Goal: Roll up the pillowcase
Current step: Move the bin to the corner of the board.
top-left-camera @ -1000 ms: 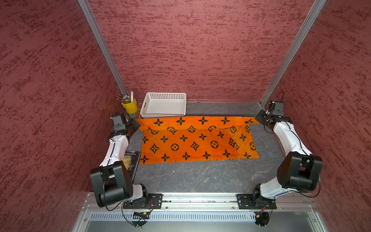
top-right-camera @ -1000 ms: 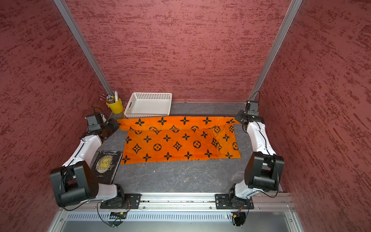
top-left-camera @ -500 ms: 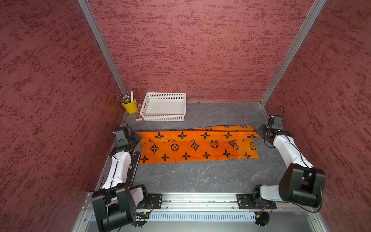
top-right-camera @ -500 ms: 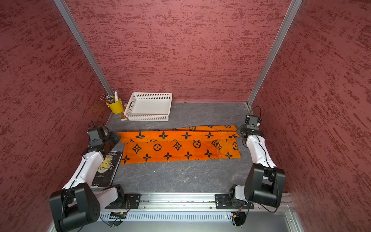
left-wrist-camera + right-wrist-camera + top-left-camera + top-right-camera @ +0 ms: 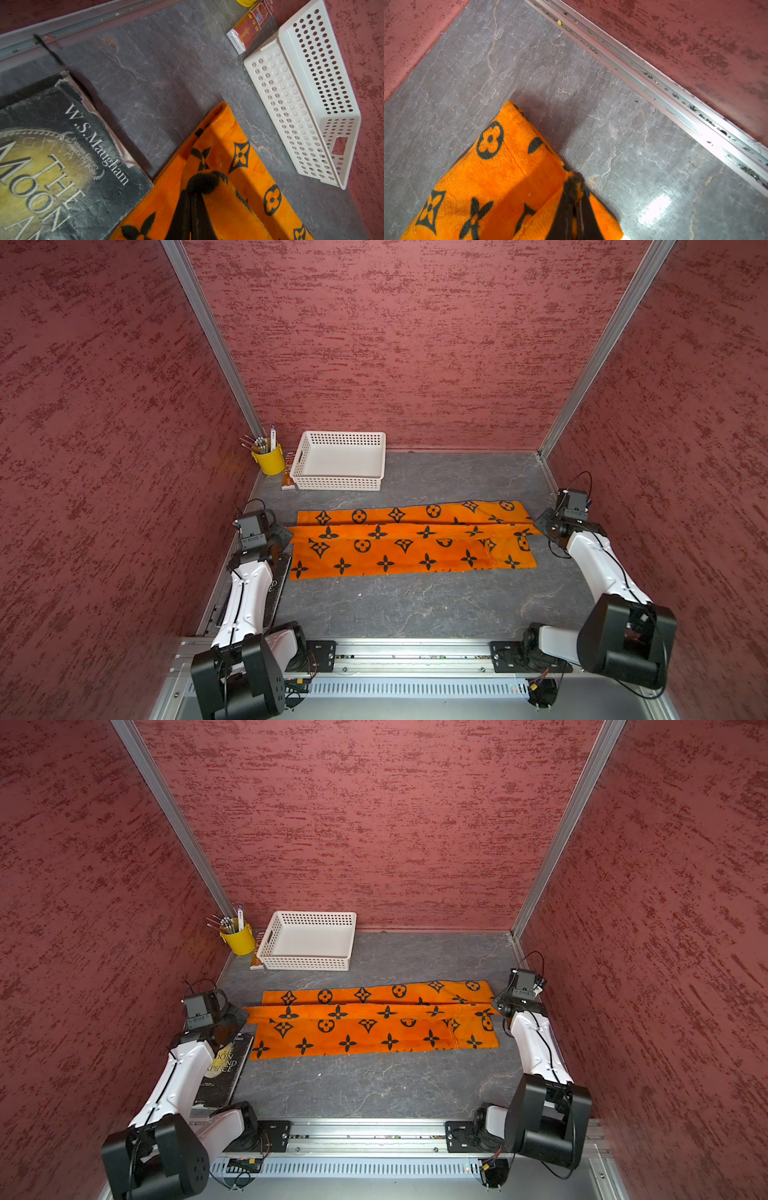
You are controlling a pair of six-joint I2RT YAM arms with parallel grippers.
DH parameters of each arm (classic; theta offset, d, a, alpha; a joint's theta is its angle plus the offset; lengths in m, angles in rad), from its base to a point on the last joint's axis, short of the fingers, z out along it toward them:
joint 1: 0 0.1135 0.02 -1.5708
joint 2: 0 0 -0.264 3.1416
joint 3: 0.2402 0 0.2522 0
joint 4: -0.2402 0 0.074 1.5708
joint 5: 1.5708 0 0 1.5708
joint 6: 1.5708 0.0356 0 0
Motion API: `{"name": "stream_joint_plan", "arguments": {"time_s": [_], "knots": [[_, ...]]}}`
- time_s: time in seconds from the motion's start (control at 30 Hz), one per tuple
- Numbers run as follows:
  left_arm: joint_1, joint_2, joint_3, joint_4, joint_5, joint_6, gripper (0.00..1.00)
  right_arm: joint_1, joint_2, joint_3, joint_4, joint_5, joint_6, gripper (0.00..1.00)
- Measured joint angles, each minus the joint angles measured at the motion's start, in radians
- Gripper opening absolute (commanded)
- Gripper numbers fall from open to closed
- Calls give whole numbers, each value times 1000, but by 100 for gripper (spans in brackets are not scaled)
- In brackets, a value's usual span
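The orange pillowcase [image 5: 411, 549] [image 5: 374, 1031] with black flower prints lies across the middle of the grey table as a long, folded band. My left gripper [image 5: 286, 534] [image 5: 244, 1014] is shut on the band's left end, at the edge of the upper layer. In the left wrist view the dark fingertips [image 5: 192, 194] pinch a ridge of the pillowcase [image 5: 228, 187]. My right gripper [image 5: 537, 526] [image 5: 496, 1006] is shut on the right end. In the right wrist view its tips [image 5: 574, 181] clamp the corner of the pillowcase [image 5: 508, 176], low over the table.
A white perforated basket [image 5: 338, 485] [image 5: 291, 104] stands at the back, beyond the cloth. A yellow cup of pens [image 5: 269, 460] and a red packet [image 5: 288, 477] [image 5: 249, 27] sit to its left. A dark book [image 5: 224, 1069] [image 5: 52, 166] lies under the left arm, touching the cloth's corner.
Both grippers have drawn the pillowcase's far edge toward the front, folding it over itself. The cloth is now a narrower band, well away from the basket.
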Motion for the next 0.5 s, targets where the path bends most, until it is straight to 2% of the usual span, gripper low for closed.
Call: {"name": "stream_joint_plan", "arguments": {"time_s": [0.5], "knots": [[-5,-39,-26,-68,-40,-19,0,0,-39,-76,-6,9,13,0]]}}
